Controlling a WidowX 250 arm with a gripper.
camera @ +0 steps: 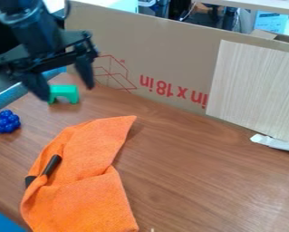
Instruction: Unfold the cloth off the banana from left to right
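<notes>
My gripper (66,88) hangs at the upper left, above the table and away from the cloth, its two fingers spread open with nothing held between them. The orange cloth (89,181) lies folded and rumpled on the lower left of the table, one corner pointing up and right. A dark, stick-like piece (51,165) pokes out at the cloth's left part, with another dark end at the cloth's left edge. I cannot tell whether these belong to a banana; no yellow shows, and whatever lies under the folds is hidden.
Behind the gripper's fingers stands a green arch block (65,92). A blue bumpy toy (7,121) sits at the left. A cardboard wall (165,59) with a pale wooden panel (255,86) borders the back. White crumpled material (273,142) lies at the right.
</notes>
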